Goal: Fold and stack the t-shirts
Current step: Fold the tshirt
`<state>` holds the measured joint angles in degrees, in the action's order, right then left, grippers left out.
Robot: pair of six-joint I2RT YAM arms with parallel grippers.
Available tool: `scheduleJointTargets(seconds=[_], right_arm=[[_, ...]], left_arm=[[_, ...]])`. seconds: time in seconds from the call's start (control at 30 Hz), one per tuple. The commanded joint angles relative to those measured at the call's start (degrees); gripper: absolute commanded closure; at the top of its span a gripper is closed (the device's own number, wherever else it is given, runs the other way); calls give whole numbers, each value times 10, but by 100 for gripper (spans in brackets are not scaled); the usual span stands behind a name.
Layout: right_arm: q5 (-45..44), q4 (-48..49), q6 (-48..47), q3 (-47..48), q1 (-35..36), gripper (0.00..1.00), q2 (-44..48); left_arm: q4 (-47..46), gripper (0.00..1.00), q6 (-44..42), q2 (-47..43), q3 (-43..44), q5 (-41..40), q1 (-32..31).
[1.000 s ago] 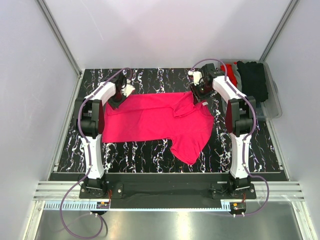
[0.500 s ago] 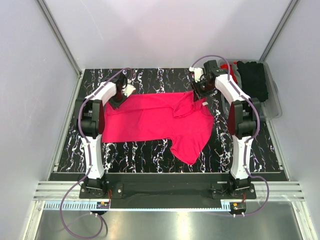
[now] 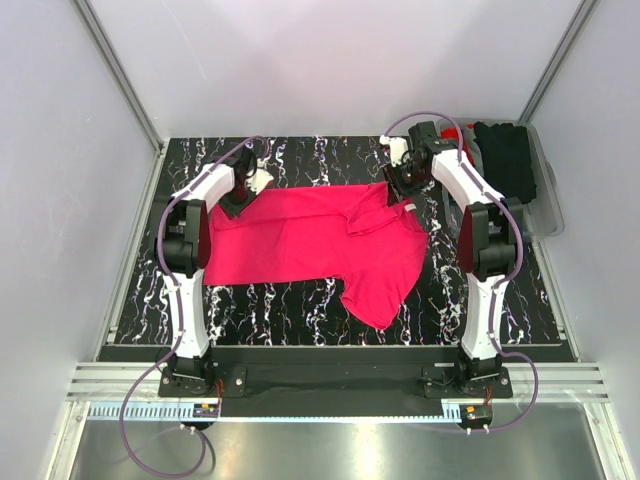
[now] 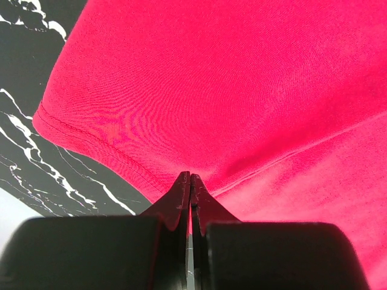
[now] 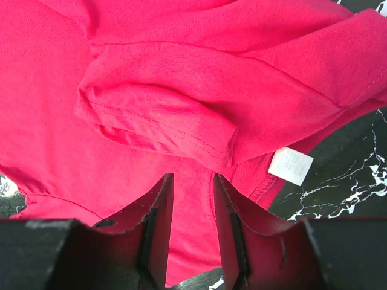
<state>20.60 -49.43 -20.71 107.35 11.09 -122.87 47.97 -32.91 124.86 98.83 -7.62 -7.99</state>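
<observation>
Pink-red t-shirt (image 3: 310, 235) unmoved, clenched in left gripper (image 4: 190, 179); right gripper (image 5: 192, 179) released, slightly shifted.

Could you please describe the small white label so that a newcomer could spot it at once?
On the black marbled table lies a spread pinkish-red t-shirt. Follow its far edge to the right-hand corner, by the right gripper: the label sits at the cloth's edge, the only white patch on red fabric.

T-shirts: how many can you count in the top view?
3: a pink one spread on the table, a red one and a black one in the bin at the far right. More may be hidden there.
</observation>
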Motion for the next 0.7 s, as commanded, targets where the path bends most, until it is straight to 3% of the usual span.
scheduleJointTargets(seconds=[0.0, 0.67], right_arm=[[1, 0, 3, 7, 2, 60, -7], [-30, -7, -12, 41, 2, 61, -61]], left_arm=[[-2, 100, 6, -30, 0, -8, -2], [-2, 100, 0, -28, 1, -18, -2]])
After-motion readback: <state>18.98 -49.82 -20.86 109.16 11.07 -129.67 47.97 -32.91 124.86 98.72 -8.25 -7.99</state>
